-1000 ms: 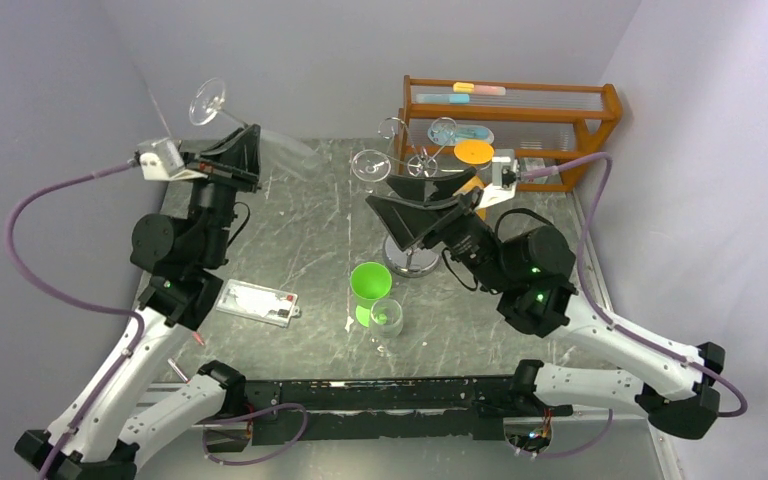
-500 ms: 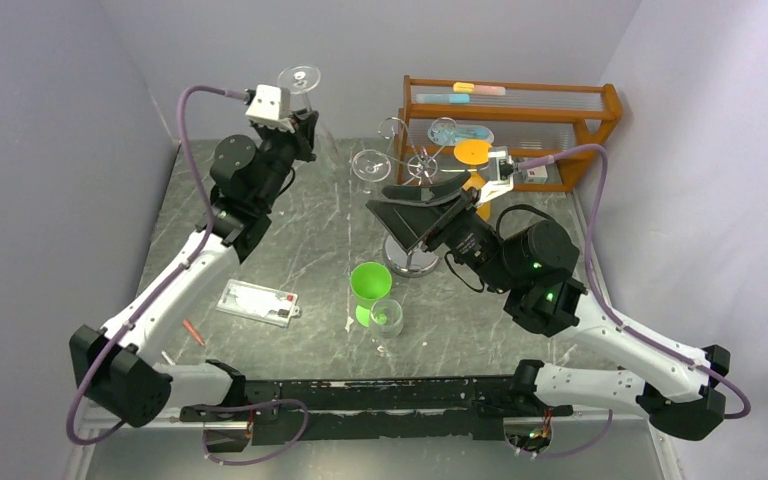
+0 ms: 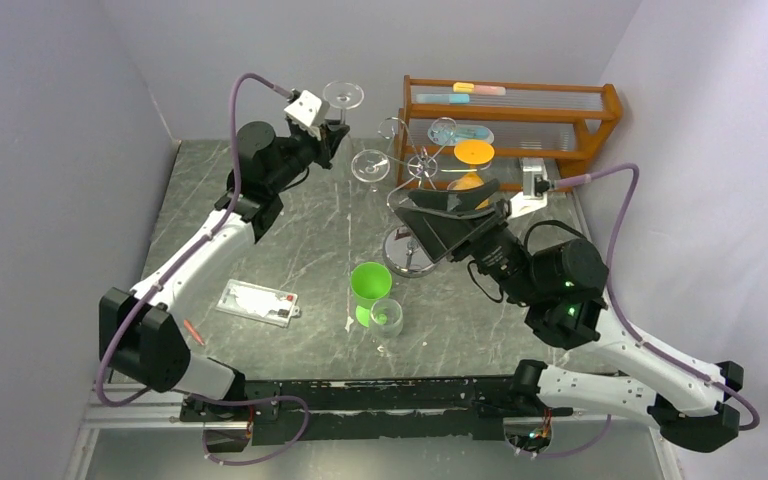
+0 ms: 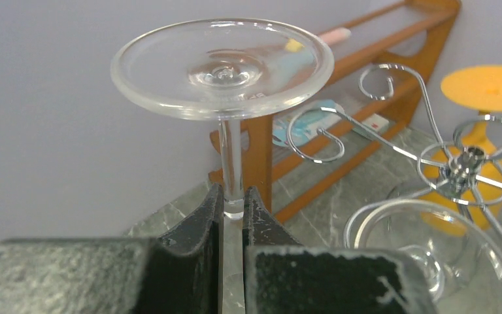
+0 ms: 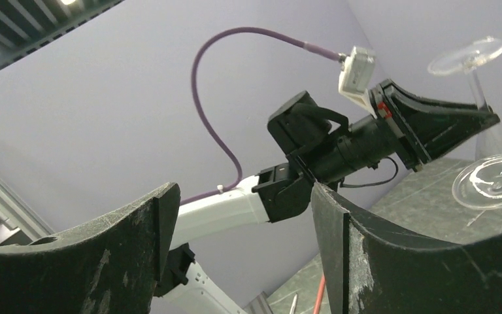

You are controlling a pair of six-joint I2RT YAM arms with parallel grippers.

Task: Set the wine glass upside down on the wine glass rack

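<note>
Top view: the glass [image 3: 344, 96] is gripped by its stem in the closed left gripper [image 3: 332, 130], foot up and nearly upright, close to the wall [image 3: 260, 40]. The rack [image 3: 421, 166] lies near, at 3 o'clock.

Left wrist: a free hook [image 4: 314, 135] is seen at 3 o'clock and a second glass [image 4: 431, 255] at 5.

Right wrist: the right gripper [image 5: 242, 199] is open and empty.

Left arm extended, raised; left gripper [image 4: 233, 204] clamped on wine glass [image 4: 222, 69] stem. Right arm bent; right gripper [image 5: 242, 193] spread wide, empty.
</note>
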